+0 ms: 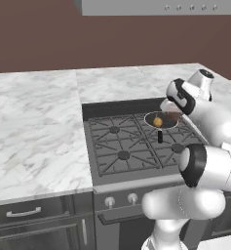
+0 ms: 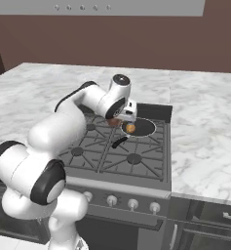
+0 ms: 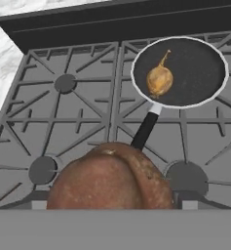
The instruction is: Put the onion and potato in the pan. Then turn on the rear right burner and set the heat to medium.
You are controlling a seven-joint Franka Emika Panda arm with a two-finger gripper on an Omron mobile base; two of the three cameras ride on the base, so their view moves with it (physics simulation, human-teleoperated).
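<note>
One of the two vegetables already lay where it belonged: the onion sat inside the pan, toward the handle side, its stem tip pointing to the far rim. The pan rested on the rear right burner's grate, its short black handle pointing toward the front of the stove. The potato was the other, and the gripper held it, jaws spread wide around the reddish-brown lump, which loomed large at the bottom of the hand view. The hand hung above the grate just beside the pan's handle side, tilted so the camera looked across at the skillet, apparently lining up the carry. Judging by this, the potato had yet to cross the pale rim; releasing it short would likely send it rolling among the grate arms. The knobs on the front panel waited for the burner step.
</note>
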